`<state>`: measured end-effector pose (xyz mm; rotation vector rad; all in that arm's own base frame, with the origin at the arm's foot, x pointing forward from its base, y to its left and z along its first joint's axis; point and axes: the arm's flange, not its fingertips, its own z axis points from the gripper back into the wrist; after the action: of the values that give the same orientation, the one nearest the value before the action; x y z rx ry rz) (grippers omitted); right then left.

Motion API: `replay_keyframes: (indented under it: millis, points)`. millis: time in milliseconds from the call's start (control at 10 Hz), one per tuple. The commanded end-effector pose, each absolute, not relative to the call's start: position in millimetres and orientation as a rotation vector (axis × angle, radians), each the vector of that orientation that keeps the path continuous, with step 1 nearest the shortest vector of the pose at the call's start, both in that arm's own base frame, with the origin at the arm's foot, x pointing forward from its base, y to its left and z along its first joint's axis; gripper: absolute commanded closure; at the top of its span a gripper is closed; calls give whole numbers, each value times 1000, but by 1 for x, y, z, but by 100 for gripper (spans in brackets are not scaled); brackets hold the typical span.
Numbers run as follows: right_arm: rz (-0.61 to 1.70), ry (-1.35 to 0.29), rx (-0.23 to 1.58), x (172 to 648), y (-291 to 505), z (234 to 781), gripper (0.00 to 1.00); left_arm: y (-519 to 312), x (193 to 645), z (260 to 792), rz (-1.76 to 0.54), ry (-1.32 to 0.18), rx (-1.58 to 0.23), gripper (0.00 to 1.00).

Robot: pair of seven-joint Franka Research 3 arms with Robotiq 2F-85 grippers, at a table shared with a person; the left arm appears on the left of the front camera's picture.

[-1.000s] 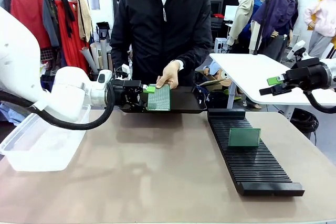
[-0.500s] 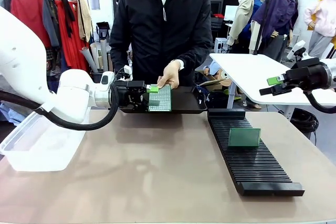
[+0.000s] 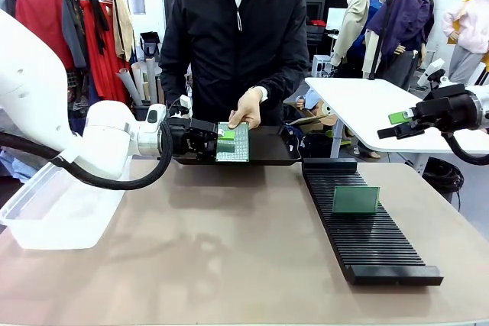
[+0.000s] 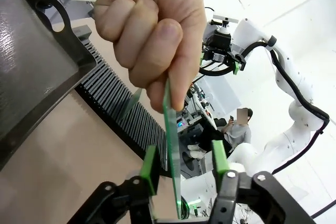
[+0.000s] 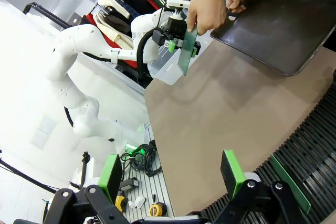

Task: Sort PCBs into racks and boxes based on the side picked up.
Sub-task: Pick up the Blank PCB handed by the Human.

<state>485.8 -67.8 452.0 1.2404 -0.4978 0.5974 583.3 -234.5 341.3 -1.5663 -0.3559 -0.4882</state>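
A person's hand [image 3: 246, 108] holds a light dot-grid PCB [image 3: 233, 143] upright over the far table edge. My left gripper [image 3: 224, 137] reaches in from the left and straddles that board's side edge. In the left wrist view the PCB [image 4: 172, 145] stands edge-on between the green pads [image 4: 149, 169] of my left gripper [image 4: 184, 167], with a small gap on each side, so the jaws are open. A second, darker PCB [image 3: 355, 199] stands in the black rack [image 3: 367, 242]. My right gripper [image 3: 397, 122] hovers open and empty at the far right.
The clear box [image 3: 53, 211] sits at the table's left edge under my left arm. A dark shallow tray [image 3: 271, 146] lies at the far edge behind the held board. A white side table [image 3: 367, 104] stands at the back right.
My left gripper has slid slightly right onto the held board and its jaws have narrowed around it. The person's hand still grips the board. The right arm has not moved.
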Motion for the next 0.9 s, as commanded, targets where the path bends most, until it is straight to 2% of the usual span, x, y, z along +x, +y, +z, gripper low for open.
replay_keyframes:
  millis: [0, 100, 800]
  points:
    - [598, -504, 1227, 487, -66, 454, 0, -235, 582, 342, -497, -392, -1575, 81]
    - [598, -504, 1227, 487, -66, 454, 0, -235, 582, 341, -499, -390, -1576, 99]
    - [598, -504, 1227, 487, -66, 454, 0, -235, 583, 341, -491, -357, -1568, 100]
